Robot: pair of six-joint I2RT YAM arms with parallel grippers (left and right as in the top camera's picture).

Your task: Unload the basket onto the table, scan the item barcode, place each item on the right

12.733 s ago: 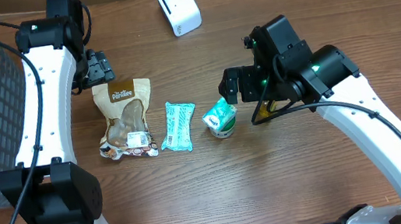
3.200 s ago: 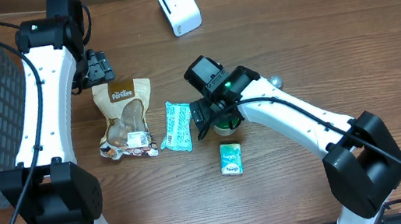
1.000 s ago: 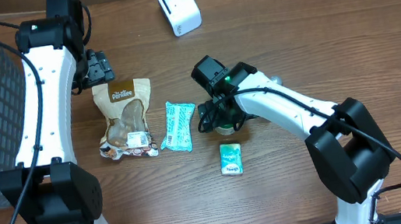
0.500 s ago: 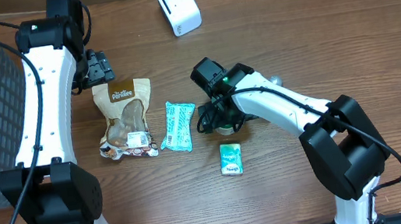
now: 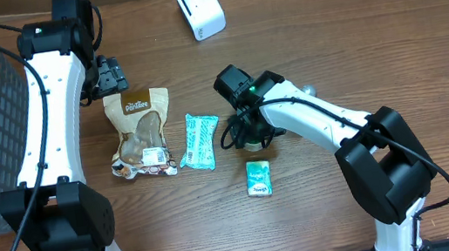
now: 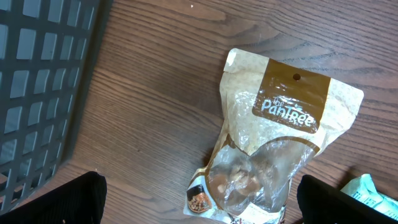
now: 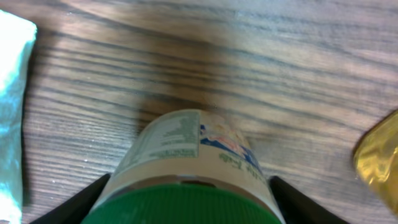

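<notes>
Right hand (image 5: 246, 131): fingers are closing around a small round jar (image 7: 186, 155), paper-labelled with a smooth green lid, which is found on the wood-grain tabletop (image 5: 370, 34) at frame centre.

Left hand (image 5: 109, 74): fingers are spread fully apart, nothing is held, and a glossy brown-and-cream snack pouch (image 6: 273, 143) lies below it.

The jar's printed label is shown only in the right wrist view. The white box-shaped scanner (image 5: 200, 7), upper centre, is seen only overhead.
</notes>
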